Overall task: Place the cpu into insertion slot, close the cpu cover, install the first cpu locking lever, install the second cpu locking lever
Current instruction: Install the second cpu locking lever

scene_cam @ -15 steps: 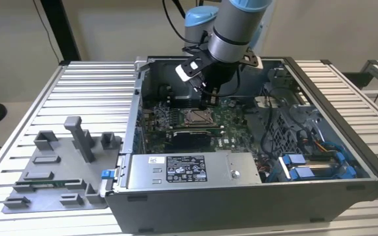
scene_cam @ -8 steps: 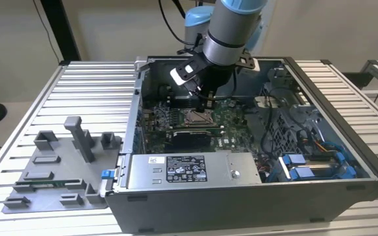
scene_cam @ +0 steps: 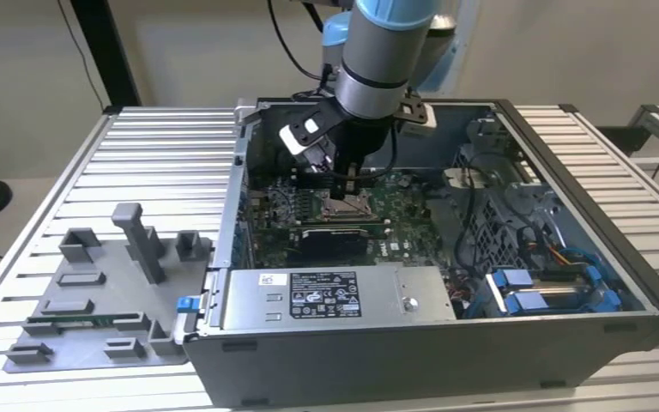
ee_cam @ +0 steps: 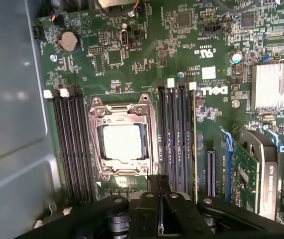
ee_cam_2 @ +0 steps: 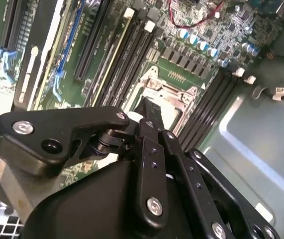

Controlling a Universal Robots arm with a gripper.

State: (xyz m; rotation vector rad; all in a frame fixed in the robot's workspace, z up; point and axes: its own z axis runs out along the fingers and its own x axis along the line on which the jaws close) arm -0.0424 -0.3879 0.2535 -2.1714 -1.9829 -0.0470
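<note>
My tool [ee_cam: 160, 209] closed, gripping nothing, just above the insertion slot [ee_cam: 123, 142] | cpu [ee_cam: 123, 141] seated | cpu cover [ee_cam: 123, 110] down over it

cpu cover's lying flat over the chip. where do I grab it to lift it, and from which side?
Probably the small tongue at the end of the cover nearest the gripper in the first wrist view. The cover is a thin frame lying flat around the cpu, so its long rails offer little to pinch. Come from above, catching the tongue from outside that end.
</note>
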